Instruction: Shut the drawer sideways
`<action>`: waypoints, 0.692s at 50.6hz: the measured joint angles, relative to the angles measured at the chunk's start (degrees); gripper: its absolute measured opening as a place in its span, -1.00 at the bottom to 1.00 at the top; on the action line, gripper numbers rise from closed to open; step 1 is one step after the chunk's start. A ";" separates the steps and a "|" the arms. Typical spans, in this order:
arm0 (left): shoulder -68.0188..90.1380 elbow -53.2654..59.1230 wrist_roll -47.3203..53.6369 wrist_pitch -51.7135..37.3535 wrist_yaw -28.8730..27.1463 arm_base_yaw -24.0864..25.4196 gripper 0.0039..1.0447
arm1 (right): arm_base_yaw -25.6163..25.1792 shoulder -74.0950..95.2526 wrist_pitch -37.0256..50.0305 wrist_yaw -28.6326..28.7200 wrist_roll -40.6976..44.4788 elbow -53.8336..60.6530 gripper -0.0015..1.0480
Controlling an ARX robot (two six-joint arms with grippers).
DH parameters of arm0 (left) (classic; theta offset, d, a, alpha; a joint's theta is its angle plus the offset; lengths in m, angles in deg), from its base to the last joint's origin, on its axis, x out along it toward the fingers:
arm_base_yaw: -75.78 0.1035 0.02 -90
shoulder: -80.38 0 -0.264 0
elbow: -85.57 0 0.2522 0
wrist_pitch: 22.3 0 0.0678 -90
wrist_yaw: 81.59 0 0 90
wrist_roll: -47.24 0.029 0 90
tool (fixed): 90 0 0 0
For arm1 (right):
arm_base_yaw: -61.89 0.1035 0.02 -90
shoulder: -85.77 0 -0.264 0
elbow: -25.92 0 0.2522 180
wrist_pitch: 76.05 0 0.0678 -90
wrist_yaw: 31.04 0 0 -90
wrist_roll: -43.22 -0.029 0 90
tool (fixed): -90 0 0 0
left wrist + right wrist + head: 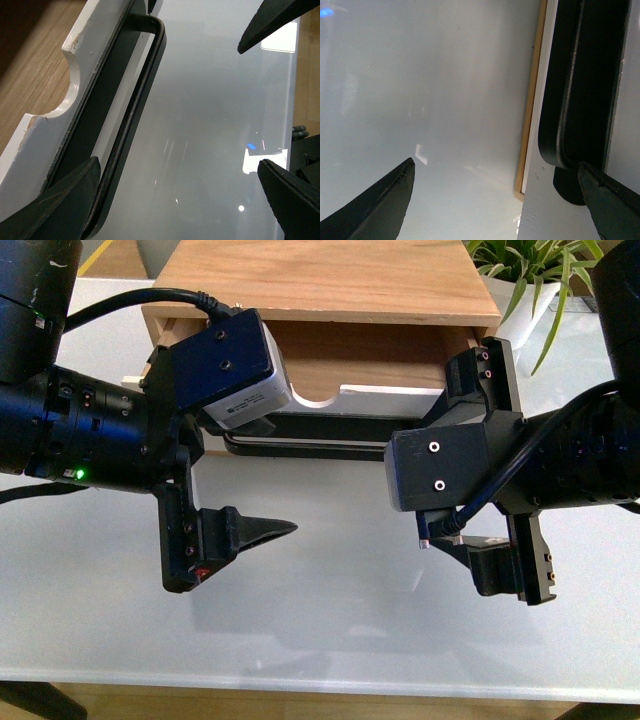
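Observation:
The drawer (392, 392) stands pulled out of a wooden cabinet (330, 280). It has a white front with a semicircular notch and a wide black bar handle (330, 450). My left gripper (245, 535) is open and empty, just in front of the handle's left part. In the left wrist view the white front (55, 130) and handle (135, 110) lie beside one finger (60, 205). My right gripper (500, 562) is open and empty at the drawer's right end. In the right wrist view the front panel (555, 200) and handle (570, 100) sit by one finger (615, 200).
The white table (320, 630) spreads in front of the drawer, with its front edge near the bottom of the front view. A potted plant (540, 275) stands at the back right beside the cabinet. The drawer's wooden inside (350, 360) shows nothing in it.

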 joint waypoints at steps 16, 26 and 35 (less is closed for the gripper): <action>1.49 -0.96 -1.05 -0.02 0.09 0.02 0.84 | 1.07 1.99 0.39 0.20 -0.11 -2.01 0.83; 3.32 -2.38 -1.29 0.35 0.11 0.13 0.84 | 1.68 3.45 0.33 0.11 -0.11 -3.04 0.83; 4.22 -3.72 -1.29 1.79 0.09 0.17 0.84 | 2.19 4.48 0.33 -0.33 -0.11 -4.04 0.83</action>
